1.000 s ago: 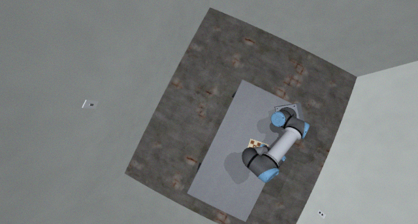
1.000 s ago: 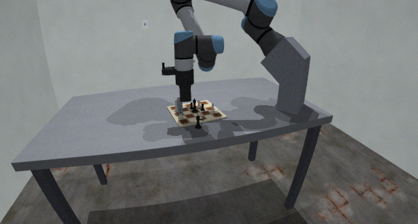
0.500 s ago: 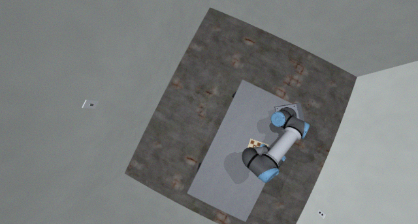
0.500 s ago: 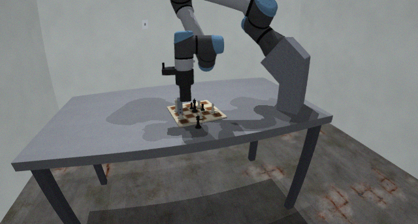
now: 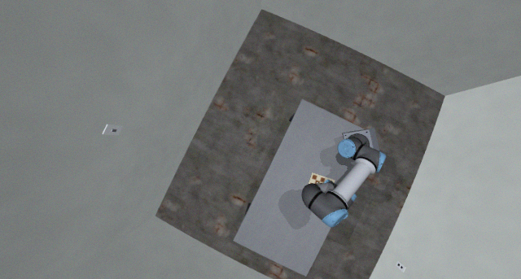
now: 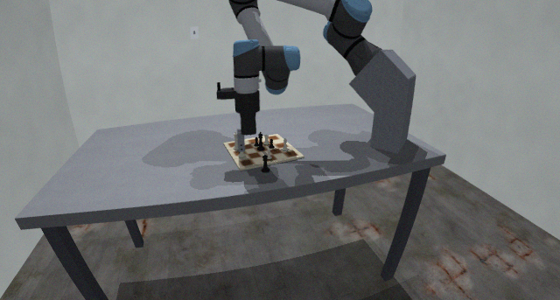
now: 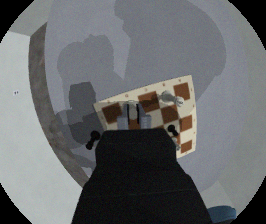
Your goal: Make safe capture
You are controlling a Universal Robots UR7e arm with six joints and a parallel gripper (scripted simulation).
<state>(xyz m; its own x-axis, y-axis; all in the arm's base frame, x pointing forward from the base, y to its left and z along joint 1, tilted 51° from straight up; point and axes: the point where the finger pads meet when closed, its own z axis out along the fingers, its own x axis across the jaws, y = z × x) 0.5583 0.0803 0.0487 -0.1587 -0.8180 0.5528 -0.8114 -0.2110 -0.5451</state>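
A small chessboard (image 6: 263, 151) with brown and cream squares lies in the middle of the grey table; a corner of it shows past the arm in the overhead view (image 5: 318, 178). My gripper (image 6: 239, 143) reaches straight down over the board's left side and is shut on a white piece (image 6: 240, 148) there. A black piece (image 6: 265, 163) stands upright on the table just off the board's near edge. Several black pieces (image 6: 261, 141) and a white piece (image 6: 284, 144) stand on the board. In the wrist view my fingers sit over the board (image 7: 153, 115); the held piece is mostly hidden.
The robot's base (image 6: 387, 103) stands on the table at the right front. The arm's elbow (image 5: 326, 203) hangs over the board in the overhead view. Table edges lie well away from the board on all sides but the near one.
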